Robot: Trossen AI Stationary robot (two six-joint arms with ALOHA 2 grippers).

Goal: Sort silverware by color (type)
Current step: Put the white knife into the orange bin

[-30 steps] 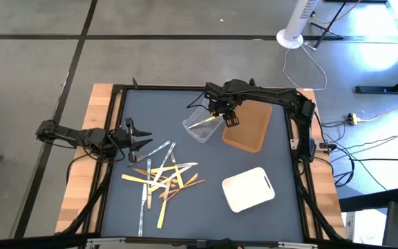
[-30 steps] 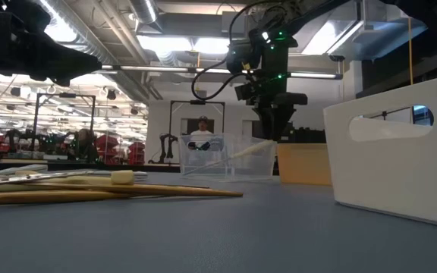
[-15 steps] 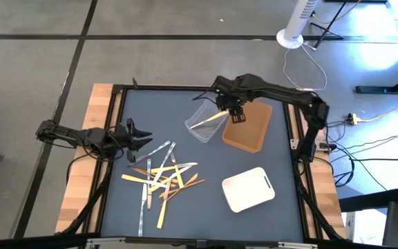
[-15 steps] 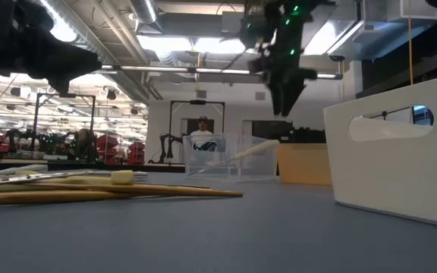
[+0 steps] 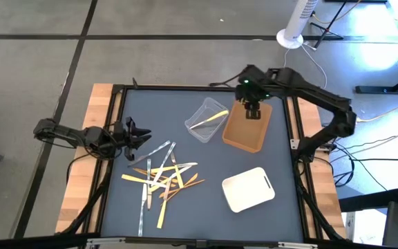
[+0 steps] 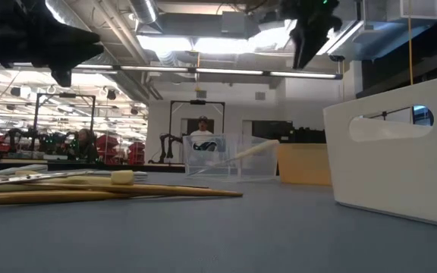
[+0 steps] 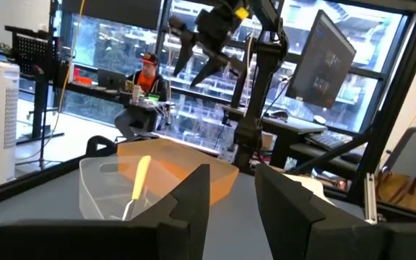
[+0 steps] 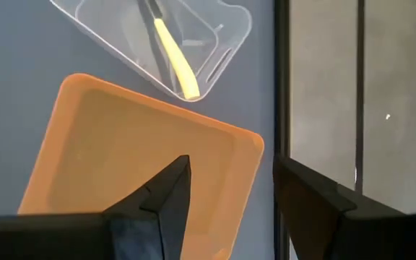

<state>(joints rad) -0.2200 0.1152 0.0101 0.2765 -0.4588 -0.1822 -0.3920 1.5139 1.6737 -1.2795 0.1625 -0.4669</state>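
Observation:
A loose pile of silverware (image 5: 161,174), pale yellow, silver and orange-brown sticks, lies on the blue mat at the near left. One pale yellow utensil (image 5: 211,119) leans inside the clear tub (image 5: 197,114), its upper end on the tub's rim (image 8: 192,92). My right gripper (image 5: 252,111) hangs open and empty high above the far end of the brown tray (image 5: 246,133). In its wrist view, my right gripper (image 8: 230,195) looks down on that tray. My left gripper (image 5: 141,137) stands open and empty at the table's left edge, pointing level across the table toward the tub (image 7: 100,188).
A white tray (image 5: 249,188) lies at the near right and fills the low view's right side (image 6: 400,159). The black frame rail (image 8: 282,87) runs just right of the brown tray. Bare mat lies between the pile and the trays. A person sits beyond the table (image 6: 202,136).
My right gripper has risen from beside the clear tub and gone toward the table's right edge, over the brown tray, staying open. The pale yellow utensil stays leaning in the tub. My left gripper has rolled a little in place.

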